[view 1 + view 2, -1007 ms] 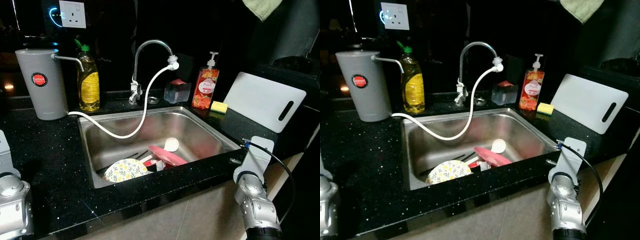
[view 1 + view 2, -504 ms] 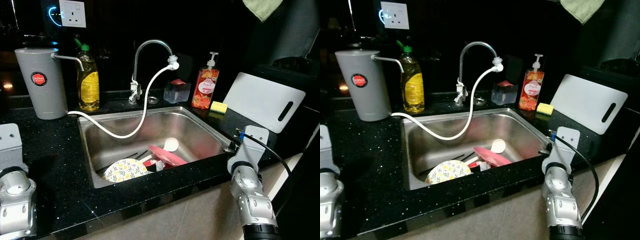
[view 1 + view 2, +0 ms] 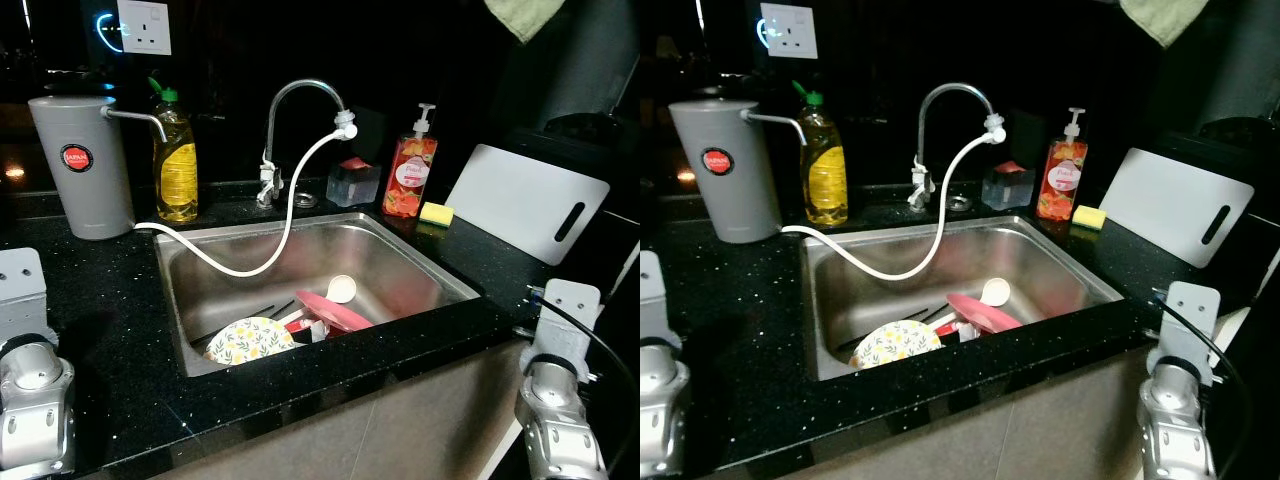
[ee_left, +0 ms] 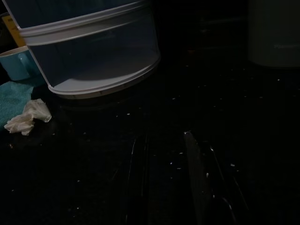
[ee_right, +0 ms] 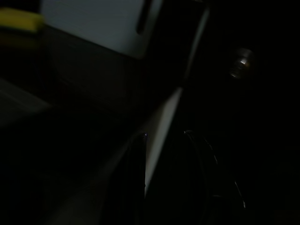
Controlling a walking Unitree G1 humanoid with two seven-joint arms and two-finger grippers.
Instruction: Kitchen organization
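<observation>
The dishes wait in the sink (image 3: 420, 262): a floral plate (image 3: 250, 340) leaning at the front wall, a pink dish (image 3: 335, 310) and a white spoon (image 3: 341, 289) beside it. In the wrist views both the left gripper (image 4: 166, 178) and right gripper (image 5: 164, 180) have fingers parted and hold nothing. The likely step is moving the right arm away from the sink; when reaching in, go over the front rim, avoid the hose (image 3: 290, 215), and pinch the plate's raised edge.

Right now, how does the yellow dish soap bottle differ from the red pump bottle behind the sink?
The yellow dish soap bottle has a green cap and stands left of the faucet; the red pump bottle has a white pump and stands right of it. The yellow one looks taller. Both stand upright on the black counter.
</observation>
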